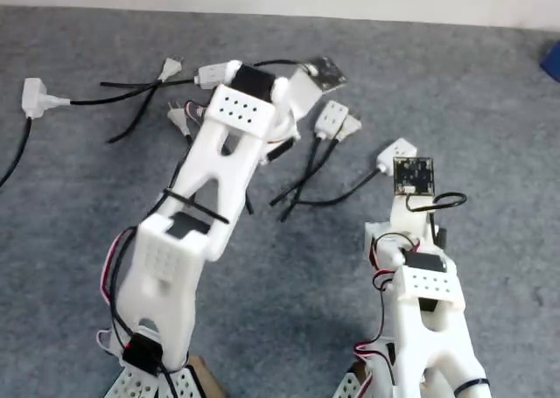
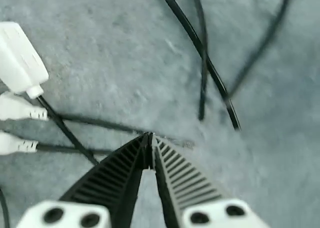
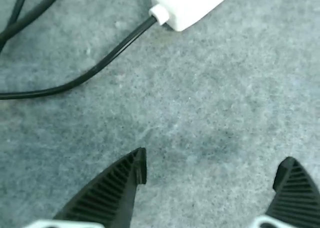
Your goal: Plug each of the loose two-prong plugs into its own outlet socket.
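Observation:
My left gripper [image 2: 150,139] is shut, its black fingers pressed together with nothing between them, low over the grey carpet. Beside it lie a white socket block [image 2: 20,62] and two white two-prong plugs [image 2: 17,107] [image 2: 15,144] on black cables [image 2: 210,67]. My right gripper [image 3: 212,170] stands open over bare carpet, a short way from a white socket block [image 3: 190,2] with a black cable. In the high view, that socket block [image 1: 395,153] lies just beyond the right arm's wrist. Two more white blocks [image 1: 331,118] [image 1: 348,127] lie beside the left arm [image 1: 219,153].
Further white pieces lie at the back left: a plug [image 1: 171,67], another plug [image 1: 179,118] and a socket block [image 1: 35,96] at the far left. Black cables [image 1: 306,184] cross between the arms. A blue object [image 1: 551,61] sits at the right edge.

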